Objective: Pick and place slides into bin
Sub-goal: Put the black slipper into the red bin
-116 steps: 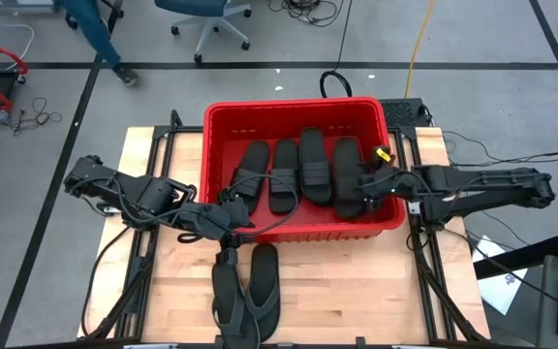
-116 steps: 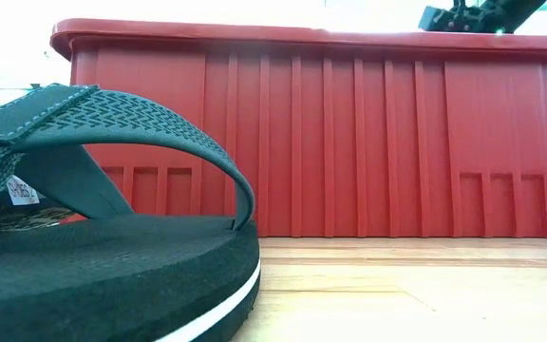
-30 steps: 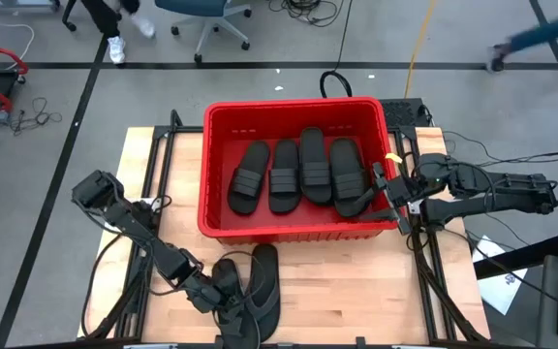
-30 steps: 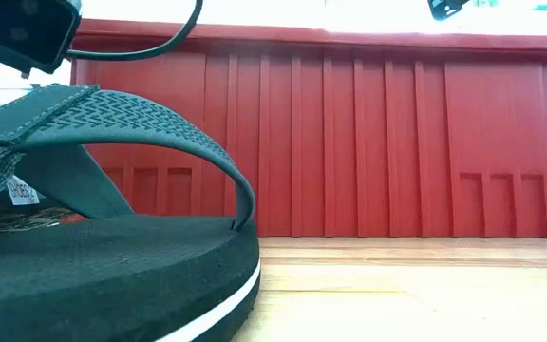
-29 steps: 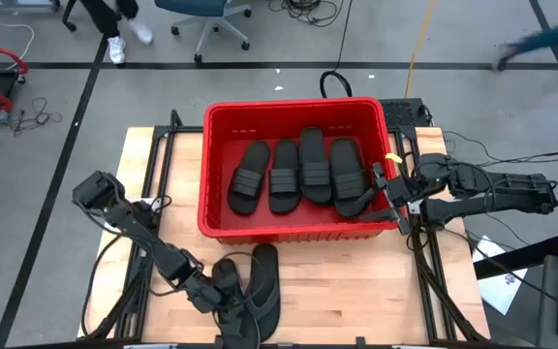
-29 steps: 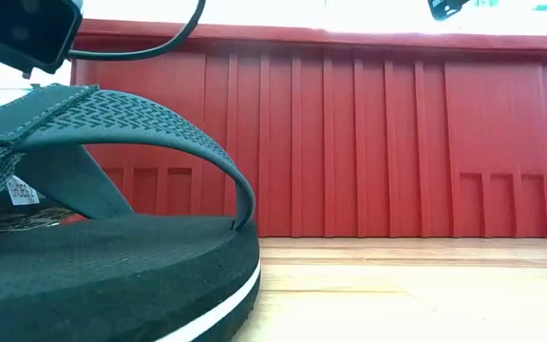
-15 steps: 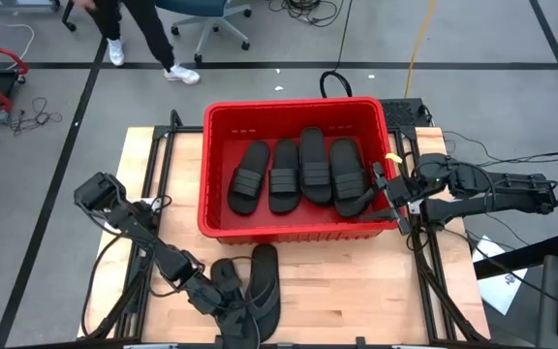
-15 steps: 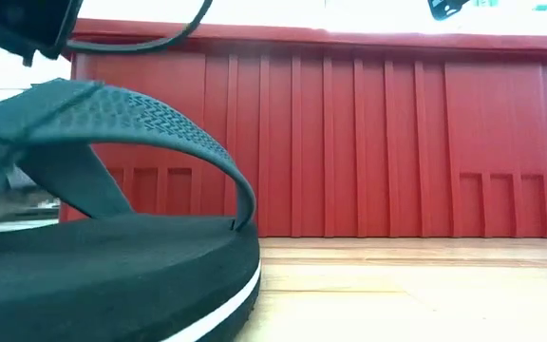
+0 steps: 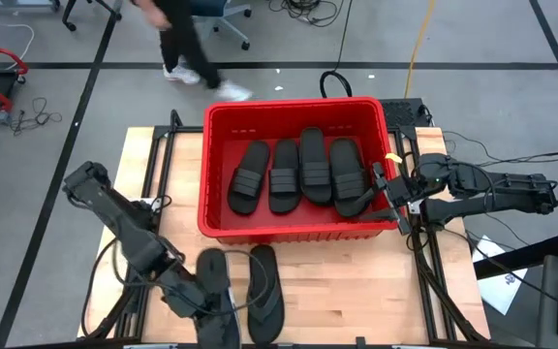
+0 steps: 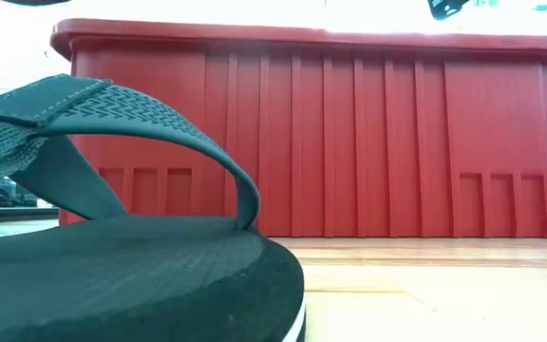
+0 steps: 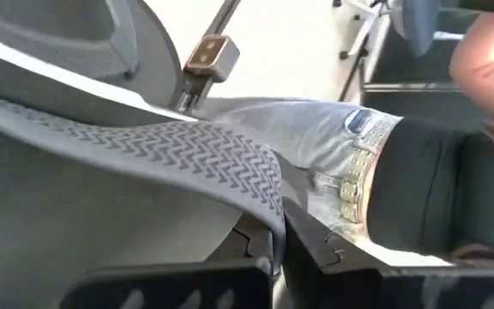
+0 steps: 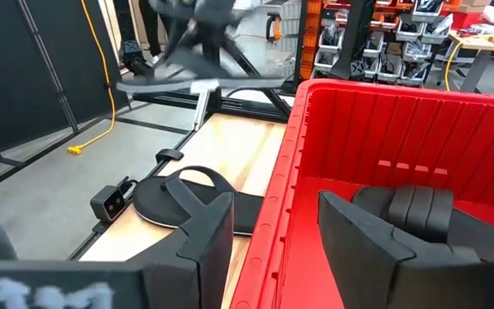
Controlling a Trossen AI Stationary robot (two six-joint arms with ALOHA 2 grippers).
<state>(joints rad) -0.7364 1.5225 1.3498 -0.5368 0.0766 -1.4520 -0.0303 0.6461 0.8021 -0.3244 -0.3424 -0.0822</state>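
Observation:
Four black slides (image 9: 298, 174) lie side by side in the red bin (image 9: 219, 218). Near the table's front edge my left gripper (image 9: 200, 296) is shut on a black thong slide (image 9: 216, 301), which is raised off the wood. A second thong slide (image 9: 264, 291) lies sole down on the table just right of it and fills the low view's left (image 10: 112, 266). My right gripper (image 9: 395, 199) stands open at the bin's right wall, a finger on either side of the rim (image 12: 286, 172), touching nothing. My left gripper pinches one arm of the slide's chevron-patterned thong strap (image 11: 256, 184) between its two fingers (image 11: 238, 257). It comes at the strap from the table's left, slanting down. The slide hangs clear of the table, lengthwise from near to far.
The bin takes up the table's far middle. Bare wood (image 9: 356, 281) lies between the bin and the near edge on the right. A person (image 9: 177, 44) walks on the floor beyond the table. Cables and a chair stand behind it.
My left gripper has shut on the left thong slide's strap and gone up, lifting that slide clear of the table. The slide left on the table has shifted slightly. My right arm has moved up and across.

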